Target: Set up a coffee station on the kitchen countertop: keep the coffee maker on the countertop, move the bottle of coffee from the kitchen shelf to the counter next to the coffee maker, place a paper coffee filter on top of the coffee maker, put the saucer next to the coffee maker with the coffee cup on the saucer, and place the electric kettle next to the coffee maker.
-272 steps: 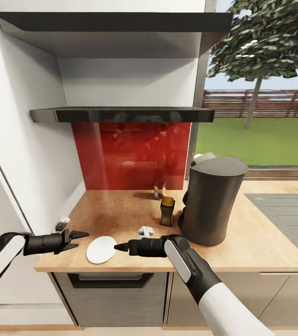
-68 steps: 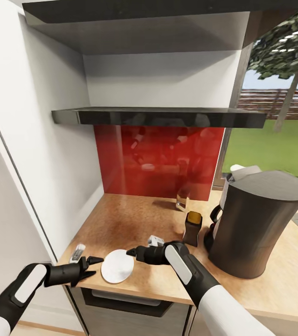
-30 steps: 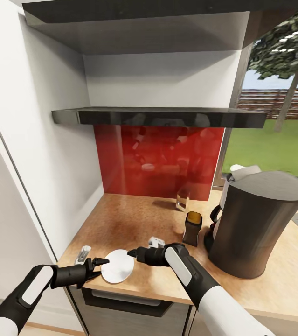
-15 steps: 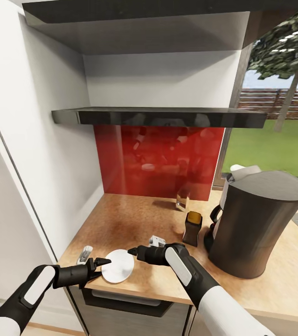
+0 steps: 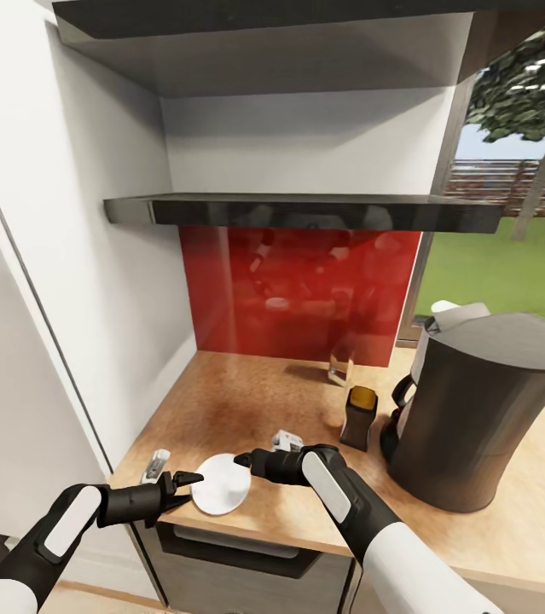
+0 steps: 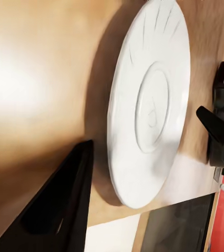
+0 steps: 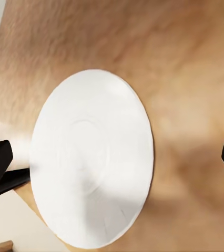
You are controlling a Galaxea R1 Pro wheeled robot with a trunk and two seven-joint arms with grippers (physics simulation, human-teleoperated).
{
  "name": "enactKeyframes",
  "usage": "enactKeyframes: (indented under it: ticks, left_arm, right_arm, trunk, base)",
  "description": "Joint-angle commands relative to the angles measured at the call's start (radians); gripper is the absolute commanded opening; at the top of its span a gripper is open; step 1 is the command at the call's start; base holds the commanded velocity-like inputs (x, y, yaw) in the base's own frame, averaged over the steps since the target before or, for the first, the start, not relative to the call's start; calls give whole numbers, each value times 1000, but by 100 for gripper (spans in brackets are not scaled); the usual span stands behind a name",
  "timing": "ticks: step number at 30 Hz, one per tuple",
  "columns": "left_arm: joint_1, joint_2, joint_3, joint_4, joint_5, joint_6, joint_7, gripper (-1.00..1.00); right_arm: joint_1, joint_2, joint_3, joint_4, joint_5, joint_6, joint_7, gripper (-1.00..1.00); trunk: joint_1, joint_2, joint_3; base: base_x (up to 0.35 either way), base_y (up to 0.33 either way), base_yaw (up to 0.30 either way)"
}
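Now the left pincer (image 5: 188, 483), open wide, sits at the edge of the small flat round white saucer (image 5: 221, 483), which lies near the front edge of the tan wood-look counter (image 5: 246, 401). The right pincer (image 5: 244, 461), also open, waits just beside it. A bump could push the saucer off the edge.

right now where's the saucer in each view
Head view: the saucer lies flat near the countertop's front edge, between both grippers' tips.
Left wrist view: the saucer shows at a slant, large, mid-picture.
Right wrist view: the saucer shows from above, a white oval mid-picture.
Shared landmark: the tan speckled countertop under it.
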Motion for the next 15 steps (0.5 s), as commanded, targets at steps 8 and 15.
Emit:
enactKeyframes:
  ticks: [8,15]
  left_arm:
    - [-1,1,-2,0,-14,-1,-8,100]
    - [-1,1,-4,0,-14,-1,-8,100]
  right_arm:
    - [-1,0,0,-1,1,3,1,100]
    - [-1,0,0,0,1,3,1,100]
  trunk:
    - [1,-2,-3]
    - [1,-2,-3]
  base:
    - [0,0,16]
    - [0,0,1]
